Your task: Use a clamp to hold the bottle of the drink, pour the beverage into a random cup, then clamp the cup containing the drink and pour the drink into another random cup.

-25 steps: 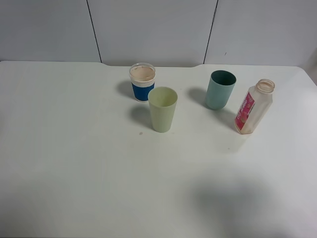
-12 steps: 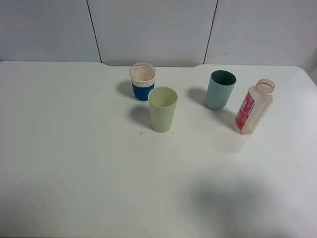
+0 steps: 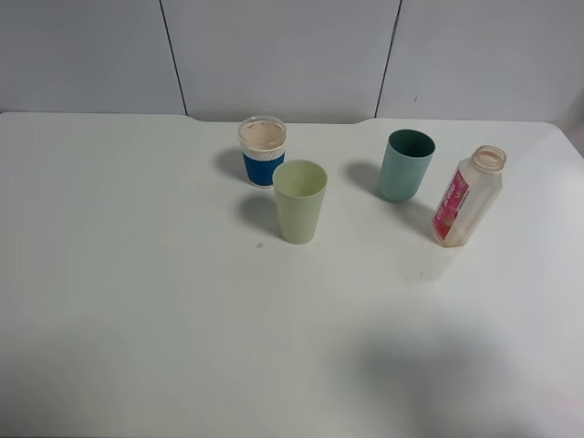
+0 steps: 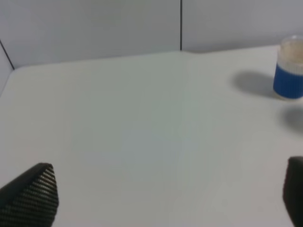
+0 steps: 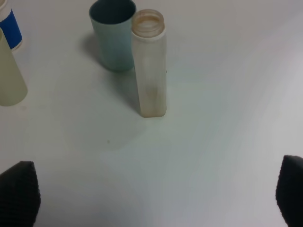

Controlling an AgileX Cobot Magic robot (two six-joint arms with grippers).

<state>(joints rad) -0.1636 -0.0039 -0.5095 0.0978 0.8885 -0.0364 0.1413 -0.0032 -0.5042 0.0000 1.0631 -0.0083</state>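
On the white worktop (image 3: 137, 301) four things stand upright in the high view: a blue-sleeved cup (image 3: 263, 151) toward the back, the pale yellow-green cup (image 3: 300, 201) just in front of it and slightly to its right, a teal cup (image 3: 406, 165) farther right, and the bottle (image 3: 468, 196) near the right edge, uncapped, its pink-red label facing left. The bottle stands just beside the teal cup without touching it; only a faint brown tint shows near its base in the right wrist view. Neither arm appears in the high view. The left gripper (image 4: 165, 198) has its jaws wide, holding nothing, over bare worktop, with the blue-sleeved cup well off to one side. The right gripper (image 5: 156, 198) also has its jaws spread wide and empty, the bottle (image 5: 150, 64) standing ahead, centred between them but well apart.
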